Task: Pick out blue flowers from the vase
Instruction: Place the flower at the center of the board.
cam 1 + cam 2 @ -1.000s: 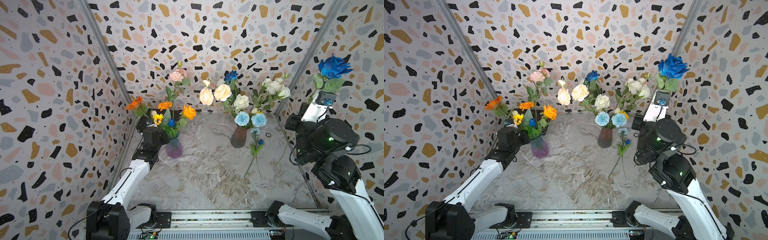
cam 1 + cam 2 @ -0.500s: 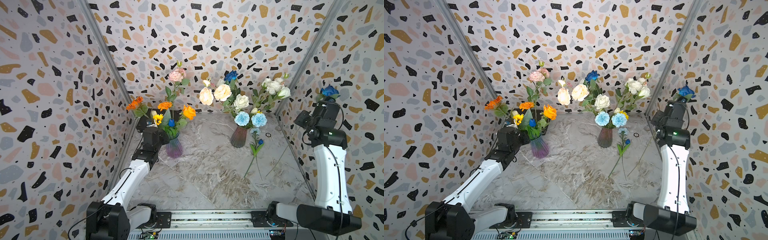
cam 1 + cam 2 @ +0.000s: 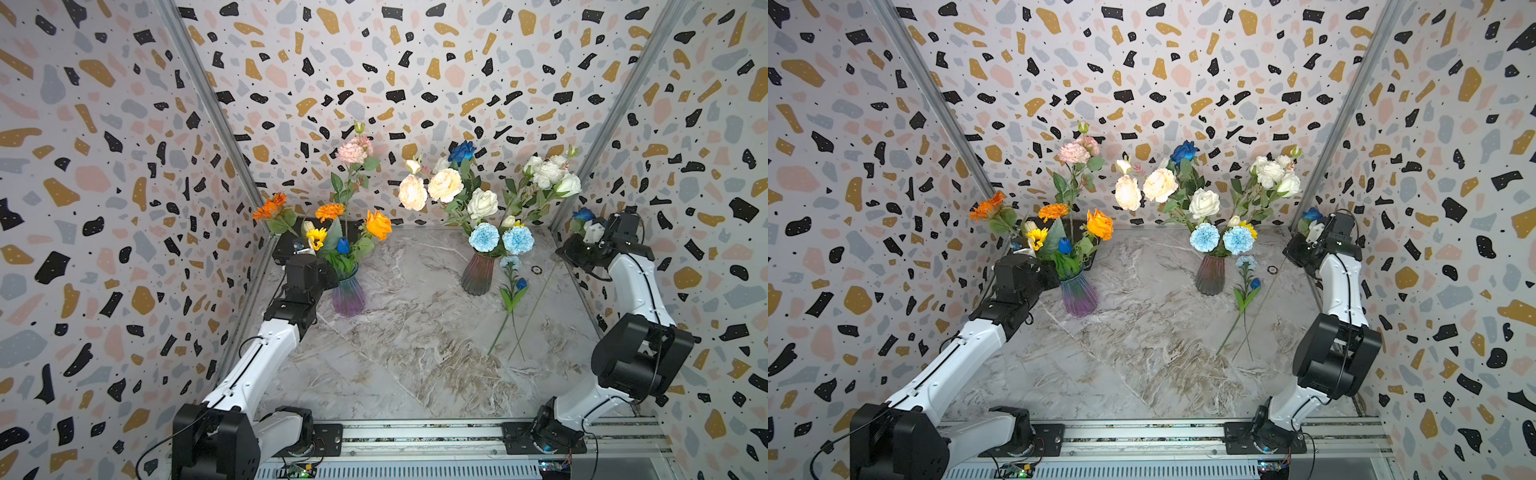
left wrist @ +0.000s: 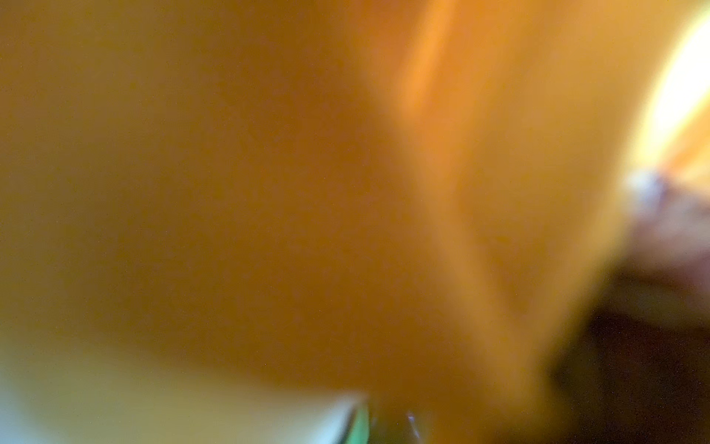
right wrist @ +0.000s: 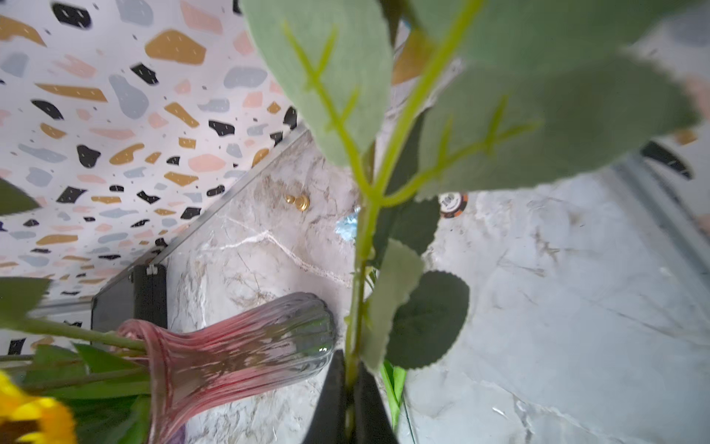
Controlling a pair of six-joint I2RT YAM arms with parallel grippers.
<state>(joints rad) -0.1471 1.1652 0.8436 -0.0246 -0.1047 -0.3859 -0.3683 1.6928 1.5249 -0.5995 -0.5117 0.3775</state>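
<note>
1. In a top view the right gripper (image 3: 590,233) is up in the far right corner. Its fingers pinch the stem of a deep royal-blue rose (image 3: 584,214), whose head sits just above the gripper by the speckled wall. The thin stem slants down toward the grey marble tabletop (image 3: 415,353)
2. A dusky pink ribbed glass vase (image 3: 478,274) holds two pale sky-blue pom-pom heads (image 3: 484,237) at its rim and a second deep blue rose (image 3: 462,151) at the top of the bunch, among cream and white roses (image 3: 444,185)
3. In a top view a leafy blue stem (image 3: 1241,297) lies flat on the marble just beside that vase, its pale head near the vase foot
4. The left gripper (image 3: 304,250) is buried in the bouquet of a purple ribbed glass vase (image 3: 348,295), close to a small royal-blue bud (image 3: 342,245) among orange and yellow flowers (image 3: 378,224). Its fingers are slightly apart; whether a stem lies between them cannot be told
5. In the left wrist view an orange blur fills nearly everything, and no fingers can be made out
6. In the right wrist view two black fingers (image 5: 332,399) clamp a green stem (image 5: 359,269) with broad leaves. The pink vase, a yellow sunflower (image 5: 34,419) and a poker chip (image 5: 453,203) on the marble show behind it
</note>
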